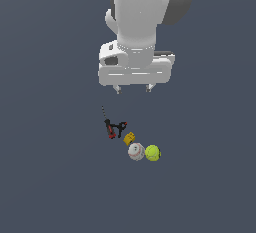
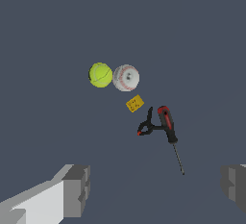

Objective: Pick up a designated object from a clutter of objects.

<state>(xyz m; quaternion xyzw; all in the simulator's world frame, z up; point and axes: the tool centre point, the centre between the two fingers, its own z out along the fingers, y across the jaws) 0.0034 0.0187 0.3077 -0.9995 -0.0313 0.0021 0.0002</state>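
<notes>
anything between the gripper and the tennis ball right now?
Nothing visible. The open gripper hangs high above the group, holding nothing. The yellow-green tennis ball is uncovered from above. The white baseball with red stitching sits right beside it, on the exterior view's left, and may crowd one finger.

We see the tennis ball [image 1: 152, 153] as a matt, slightly fuzzy-looking yellow-green sphere with faint seams, while the white baseball [image 1: 136, 151] beside it looks smooth and leathery, with thin red stitching. The small yellow block [image 1: 129, 138] reads as a flat-finished, speckled solid whose material we cannot tell, and the thin tool [image 2: 168, 130] shows a black-and-red handle that looks like semi-glossy plastic or rubber, ending in a slim grey shaft that looks like metal. The end effector [image 1: 133, 89] and the arm above it wear a smooth, satin white shell like moulded plastic, its fingers [image 2: 77, 191] are dull grey, and the dark blue-grey table [image 1: 50, 177] is uniformly matt and featureless.
</notes>
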